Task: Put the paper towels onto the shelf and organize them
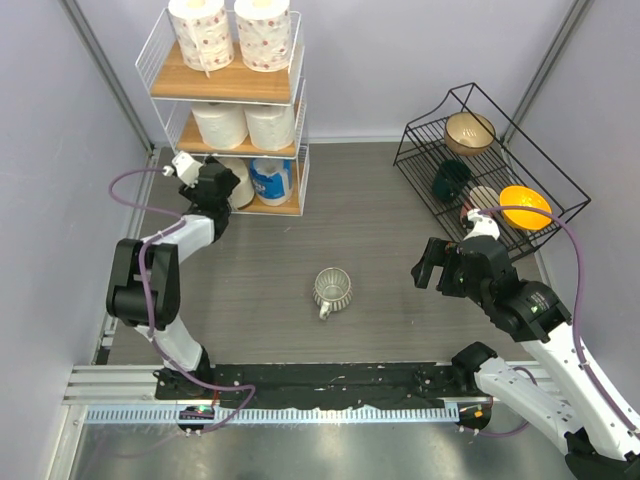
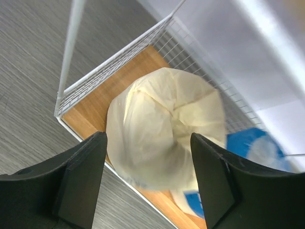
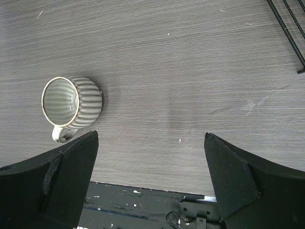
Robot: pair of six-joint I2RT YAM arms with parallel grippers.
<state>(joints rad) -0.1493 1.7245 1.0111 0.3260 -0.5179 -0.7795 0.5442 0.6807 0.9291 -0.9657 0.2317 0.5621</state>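
The left pincer [image 2: 147, 142] is let go, its two black fingers [image 2: 81, 176] wide apart, and it holds nothing. It sits at the bottom board of the shelf [image 2: 90, 107], right in front of the cream roll [image 2: 162, 124]. The roll stands on that board between the finger tips. I cannot tell if a finger touches it.

This roll looks very light and very soft. Its paper is loose and ragged, so a hard squeeze would squash it or tear it. I think the best place to take hold is across its round sides, down low, with a gentle pinch. It is not slippery, but it could tip or roll.

Just beside it on the same board is the blue-wrapped roll [image 2: 257, 148]. Its wrap looks smoother. On the middle board stand two plain white rolls [image 1: 245, 125]. On the top board stand two rolls with red dots [image 1: 232, 35]. So all six seem to be on the shelf.

The right pincer [image 3: 151, 137] is far from the shelf, wide apart and holding nothing. A striped mug [image 3: 71, 102] lies on the table [image 1: 380, 200] near it.

The table is dark grey, flat and grainy. A black wire rack [image 1: 480, 160] with bowls stands well to the right of the shelf. Pale walls close in the space behind the shelf.
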